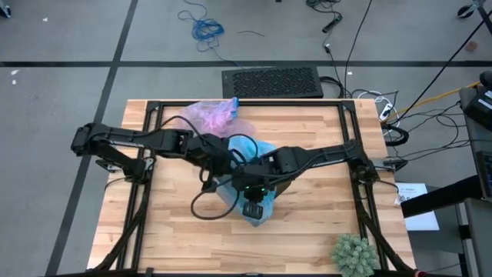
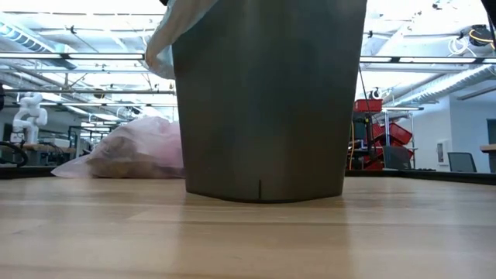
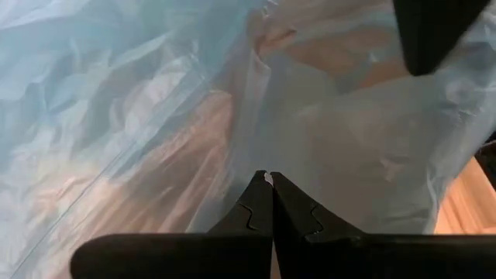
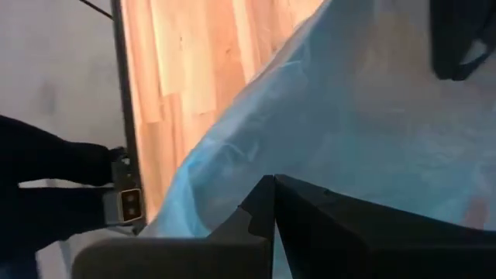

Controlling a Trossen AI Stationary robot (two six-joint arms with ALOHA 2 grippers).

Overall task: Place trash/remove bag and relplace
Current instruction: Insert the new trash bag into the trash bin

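Here both hands (image 1: 240, 178) pinch the light blue bag (image 1: 257, 148).

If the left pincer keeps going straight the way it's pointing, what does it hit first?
Most likely the light blue plastic bag. The left pincer is shut, and the crinkled blue film fills nearly everything ahead of its tips. How much gap remains is hard to judge; it looks very close, perhaps already touching.

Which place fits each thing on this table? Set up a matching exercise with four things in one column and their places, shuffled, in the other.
Things:
1. pink bag
2. blue bag
3. plant
4. bin

Places:
A. the table's near right corner
B. mid-table, under both arms
C. close before the low camera
D. the far edge, lying filled

Pairs: 1-D, 2-B, 3-A, 4-C
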